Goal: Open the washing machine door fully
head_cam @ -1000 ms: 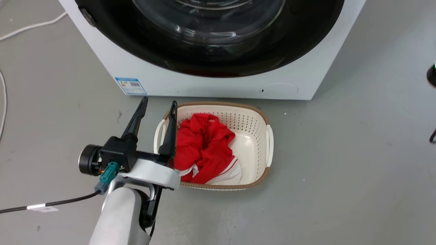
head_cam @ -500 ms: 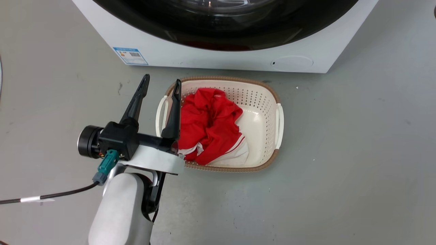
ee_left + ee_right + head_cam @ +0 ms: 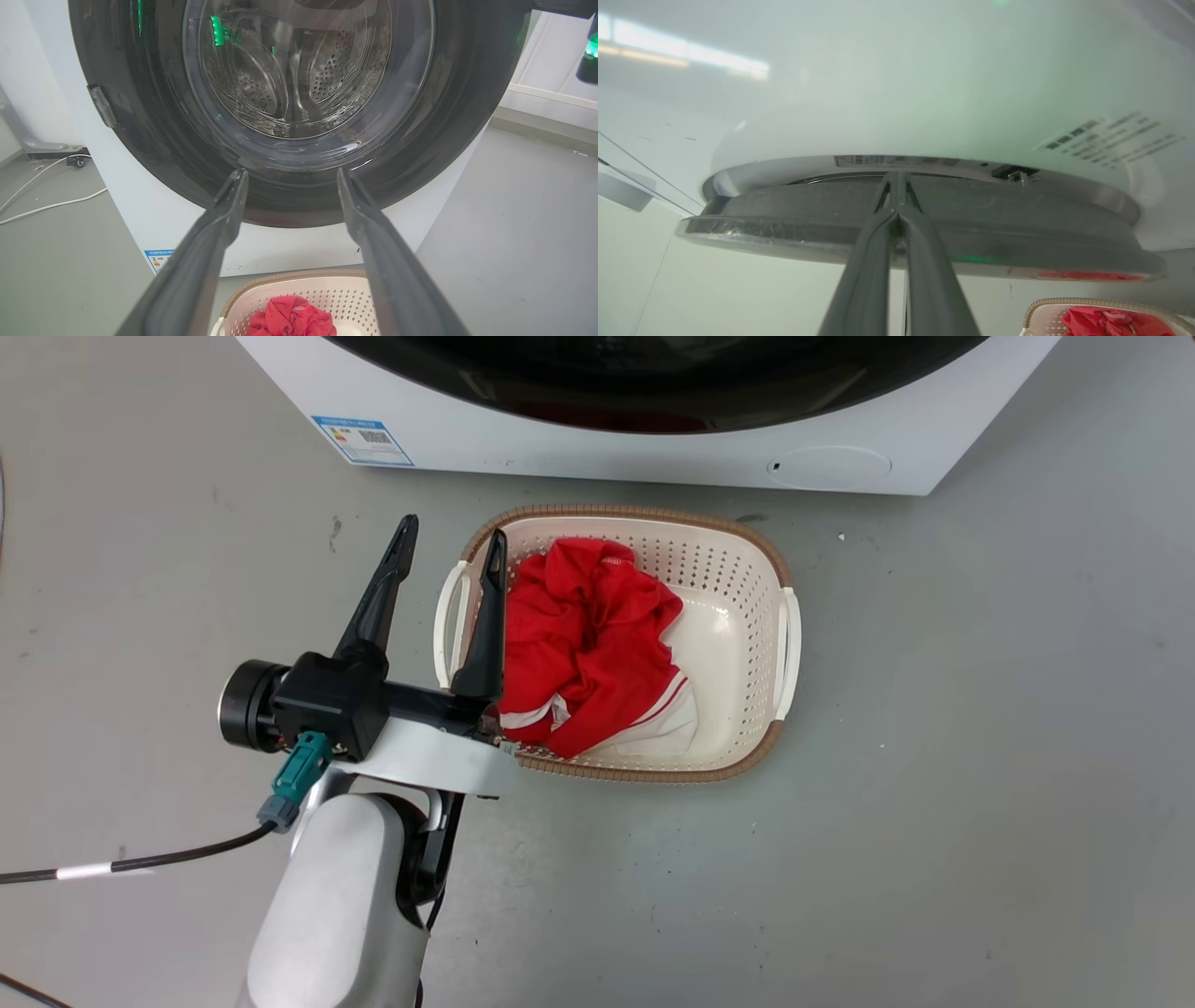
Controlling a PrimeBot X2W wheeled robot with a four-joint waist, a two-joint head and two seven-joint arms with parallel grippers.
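Head view: left tool (image 3: 453, 530) (splayed)

Head view's top edge cuts off the washing machine door (image 3: 653, 383).

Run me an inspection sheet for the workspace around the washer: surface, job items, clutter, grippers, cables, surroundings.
Surface: grey floor, a few dark marks.
Job's things: white washing machine; washing machine door not swung open.
Clutter: laundry basket holding a red garment, in front of the machine.
Grippers: left gripper open, empty, by the basket's left handle; right gripper shut, tips at the door's edge.
Cables: black cable at the left wrist; white cables on the floor.
Surroundings: green light.
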